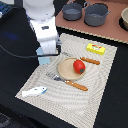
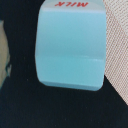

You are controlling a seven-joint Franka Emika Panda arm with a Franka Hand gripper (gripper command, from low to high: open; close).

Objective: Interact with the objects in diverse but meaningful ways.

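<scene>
Arm low over the mat's point(image 1: 95, 85) edge at the exterior view's left. Milk carton point(image 2: 71, 45) fills the wrist view; in the exterior view it point(image 1: 44, 60) sits beneath the gripper point(image 1: 47, 50). Finger opening: cannot tell. Tomato point(image 1: 79, 66) on plate point(image 1: 65, 70); fish point(image 1: 34, 91) near mat corner; yellow box point(image 1: 95, 48) beyond.

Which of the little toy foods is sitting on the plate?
The red tomato. It alone rests on the tan plate; the white fish and yellow box lie on the placemat.
</scene>
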